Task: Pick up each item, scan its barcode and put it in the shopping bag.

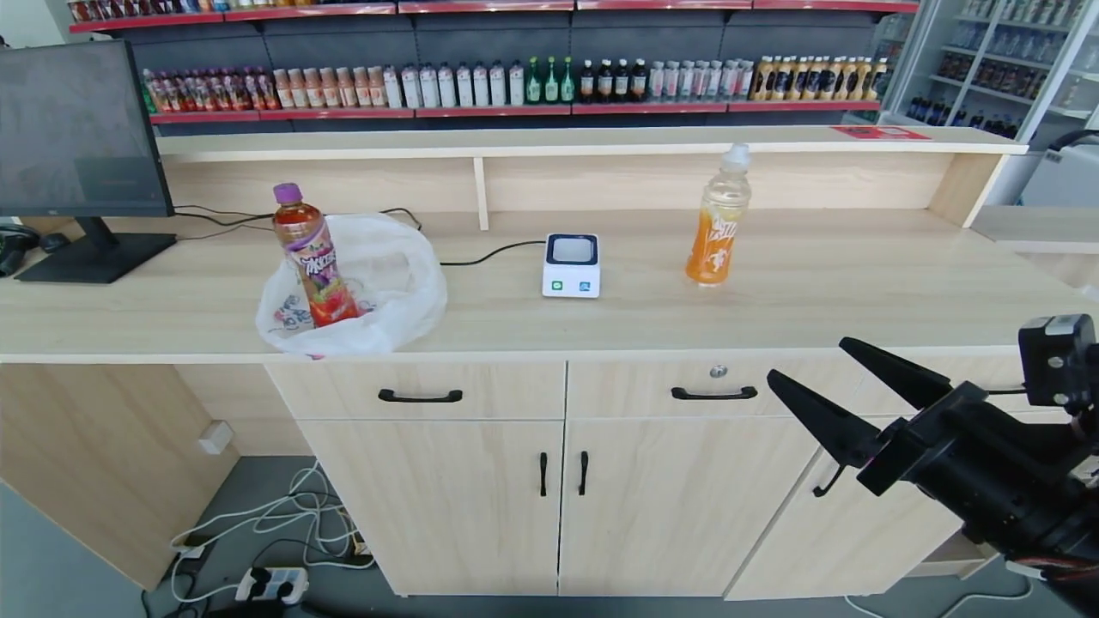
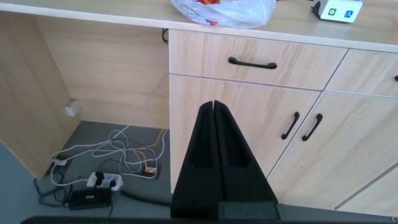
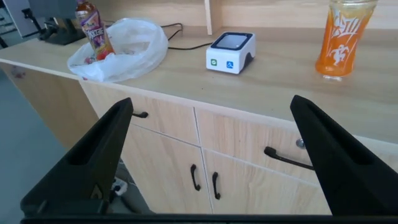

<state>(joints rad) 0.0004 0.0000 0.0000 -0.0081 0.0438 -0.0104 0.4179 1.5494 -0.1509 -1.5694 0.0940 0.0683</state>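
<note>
In the head view, a pale wooden surface (image 1: 773, 292) carries a white barcode scanner (image 1: 571, 264) near its middle. At about 9 o'clock from the scanner lies a white plastic shopping bag (image 1: 403, 283), and a red drink bottle with a purple cap (image 1: 311, 257) stands in it, leaning slightly. At about 2 o'clock from the scanner an orange drink bottle with a white cap (image 1: 717, 219) stands upright on the bare surface, well apart from the bag. A dark monitor (image 1: 77, 129) sits at the surface's 10 o'clock corner. The right gripper (image 1: 809, 359) hangs at 4 o'clock, in front of the cabinet drawers and below the surface edge, its jaws spread and holding nothing. In the left wrist view, the left gripper (image 2: 214, 106) faces the cabinet doors below a black drawer handle (image 2: 252, 63), its jaws pressed together with nothing between them; the shopping bag (image 2: 242, 12) and the scanner (image 2: 339, 9) sit on the surface above, and a power strip (image 2: 102, 180) lies on the floor amid cables. In the right wrist view, the right gripper (image 3: 211, 102) has its jaws wide apart and empty, and beyond them the scanner (image 3: 231, 51) stands between the shopping bag (image 3: 134, 53), with the red drink bottle (image 3: 93, 31) in it, and the orange drink bottle (image 3: 342, 37).
</note>
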